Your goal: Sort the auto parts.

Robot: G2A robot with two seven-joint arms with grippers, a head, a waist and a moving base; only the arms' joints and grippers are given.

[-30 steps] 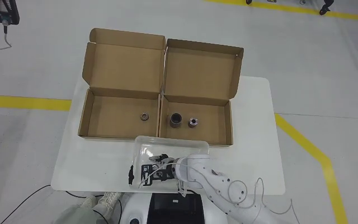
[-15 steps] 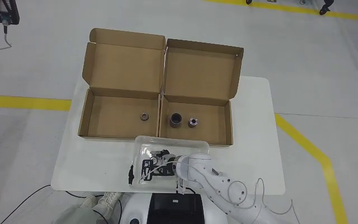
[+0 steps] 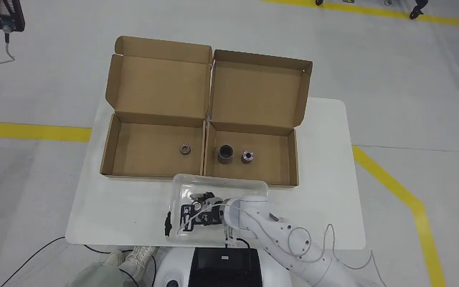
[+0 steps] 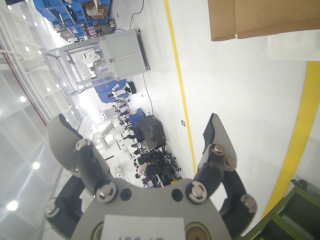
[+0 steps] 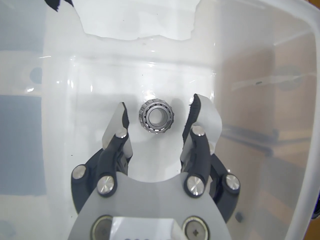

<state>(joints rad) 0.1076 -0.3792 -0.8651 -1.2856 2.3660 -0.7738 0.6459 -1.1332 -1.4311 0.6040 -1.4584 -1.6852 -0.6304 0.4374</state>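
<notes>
A small metal bearing lies on the floor of the clear plastic tub, right between the spread fingers of the right gripper, which is open and not touching it. The tub sits at the worktop's near edge, just before two open cardboard boxes. The left box holds a small ring, and the right box holds a sleeve and a toothed piece. The left gripper hangs open, holding nothing.

The cardboard box and the clear bin are each cut off by a wrist view's edge.
</notes>
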